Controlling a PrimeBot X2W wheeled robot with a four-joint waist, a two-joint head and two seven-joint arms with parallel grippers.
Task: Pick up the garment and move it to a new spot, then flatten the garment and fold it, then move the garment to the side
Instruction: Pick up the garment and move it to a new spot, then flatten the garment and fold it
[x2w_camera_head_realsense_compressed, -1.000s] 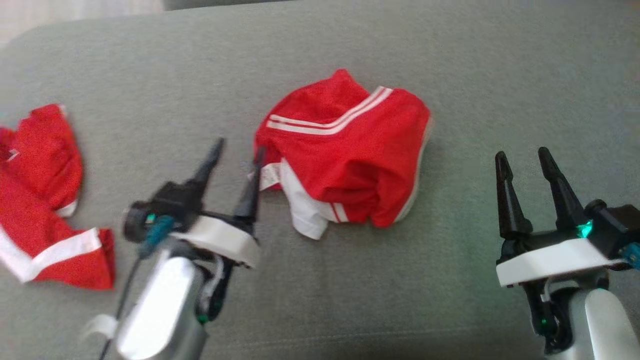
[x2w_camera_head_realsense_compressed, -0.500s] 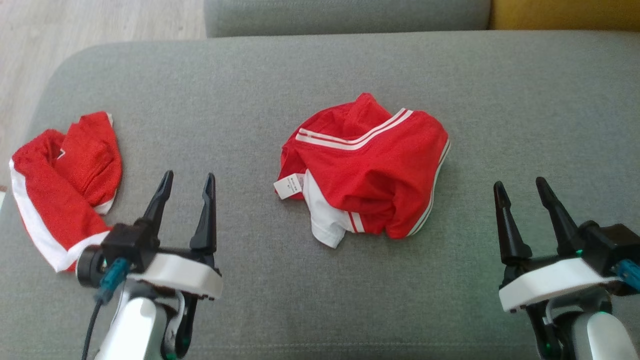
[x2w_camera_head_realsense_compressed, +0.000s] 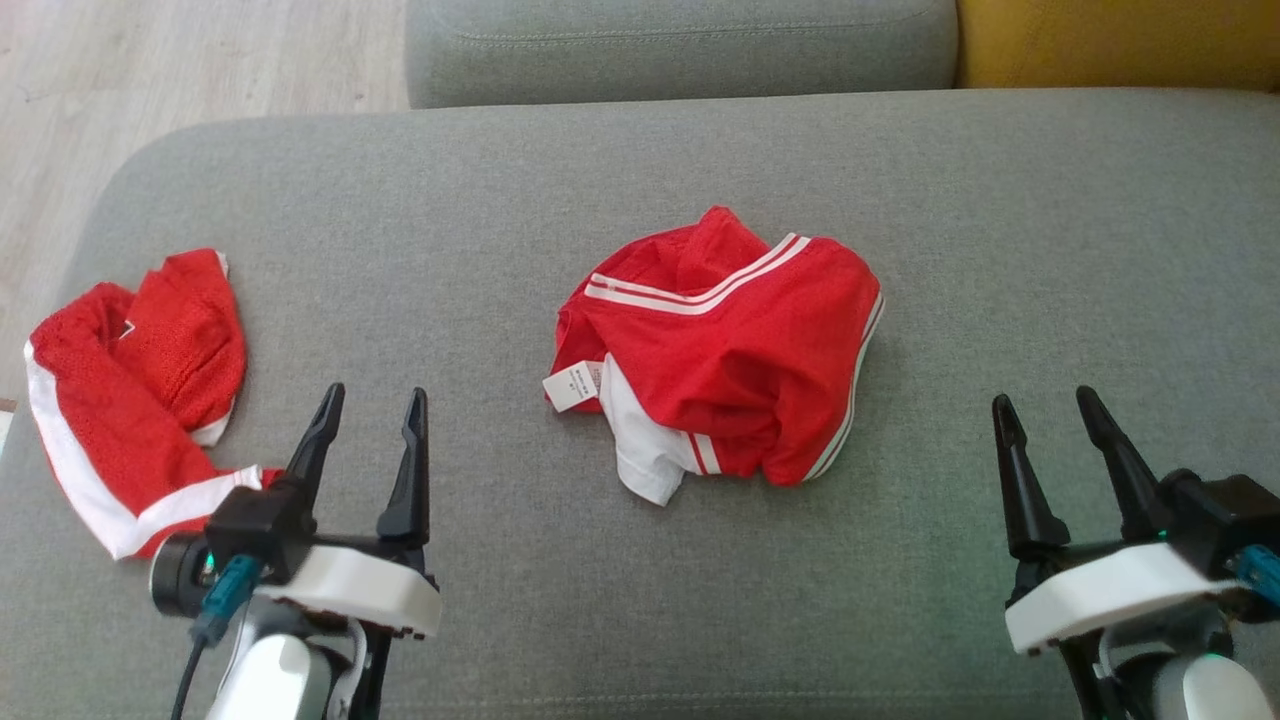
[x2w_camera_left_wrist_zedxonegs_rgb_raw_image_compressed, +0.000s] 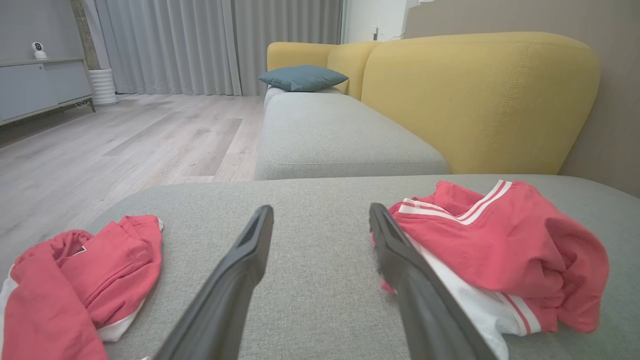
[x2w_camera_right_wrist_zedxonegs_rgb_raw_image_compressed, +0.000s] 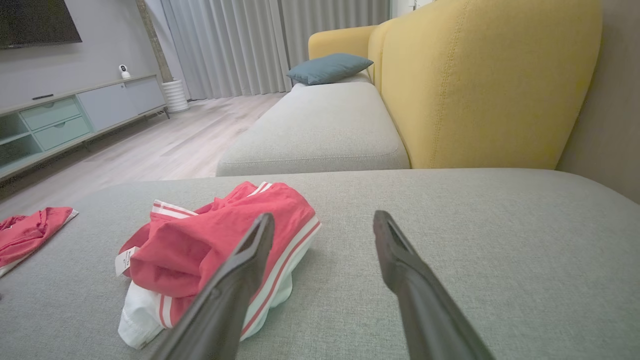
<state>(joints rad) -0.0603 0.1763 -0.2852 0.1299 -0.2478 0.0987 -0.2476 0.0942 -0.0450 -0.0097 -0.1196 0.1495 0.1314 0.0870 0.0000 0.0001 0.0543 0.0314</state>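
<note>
Crumpled red shorts (x2w_camera_head_realsense_compressed: 730, 350) (white-striped) lie mid-frame on the grey sofa seat (x2w_camera_head_realsense_compressed: 1000, 250); another red garment (x2w_camera_head_realsense_compressed: 130, 390) at left. At the lower corners, left jaws and right jaws gape wide, empty.

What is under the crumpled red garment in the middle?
The red garment lies on the grey cushion. A white layer and a tag poke out at its near-left edge; anything else beneath the folds is covered.
</note>
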